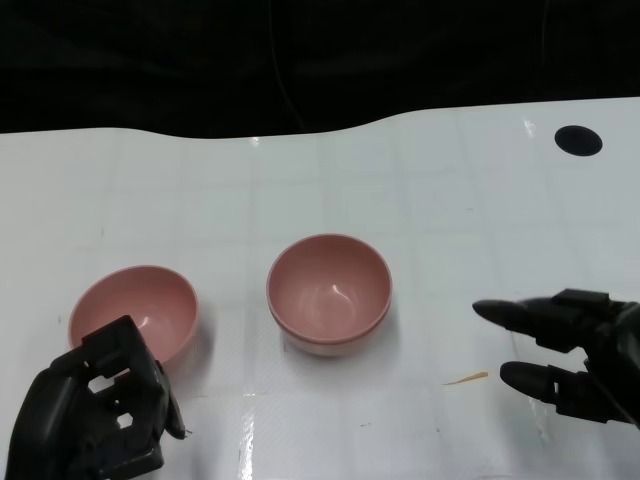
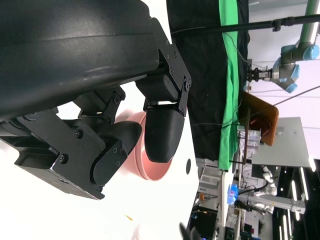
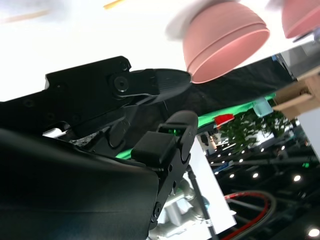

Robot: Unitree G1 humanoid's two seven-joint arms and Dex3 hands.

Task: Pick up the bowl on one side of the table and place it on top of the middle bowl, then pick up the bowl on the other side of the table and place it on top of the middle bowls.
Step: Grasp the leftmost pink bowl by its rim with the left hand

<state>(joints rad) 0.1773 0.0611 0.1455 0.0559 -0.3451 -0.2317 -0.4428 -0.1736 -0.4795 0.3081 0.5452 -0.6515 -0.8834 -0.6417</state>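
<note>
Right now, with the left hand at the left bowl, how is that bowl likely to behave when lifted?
The left bowl looks rigid, so it should keep its shape. It sits level on the table, but its rounded underside may let it rock or tip. Its smooth, slightly glossy wall could be slippery for the left hand.

Left bowl (image 1: pixel 132 310) partly behind left hand (image 1: pixel 95 410)

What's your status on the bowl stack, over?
Right hand open, empty, right of the middle stack. Left hand at the near rim of the left bowl, grip not confirmed. Left bowl not yet stacked. Nothing between it and the stack.
</note>
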